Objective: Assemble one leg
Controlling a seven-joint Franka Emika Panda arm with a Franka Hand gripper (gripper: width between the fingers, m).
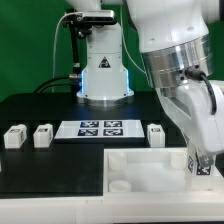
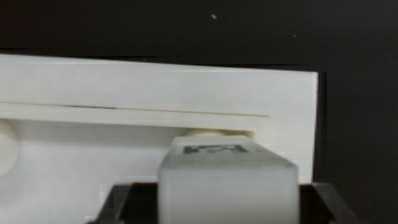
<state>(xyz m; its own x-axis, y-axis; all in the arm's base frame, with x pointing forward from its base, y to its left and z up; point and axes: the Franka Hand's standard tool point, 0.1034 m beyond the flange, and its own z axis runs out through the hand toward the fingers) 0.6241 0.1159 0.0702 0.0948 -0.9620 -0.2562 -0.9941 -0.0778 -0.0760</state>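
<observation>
My gripper is shut on one leg, a small white block with a tag, and holds it upright over the corner of the large white tray-like part at the exterior view's right. In the wrist view the leg fills the gap between the dark fingers of the gripper, tag face showing. Its far end sits at a round corner socket of the tray part. I cannot tell whether it touches the socket. Three more legs lie on the table.
The marker board lies flat between the loose legs. The arm's base stands behind it. The tray part has another round socket at its near corner on the exterior view's left.
</observation>
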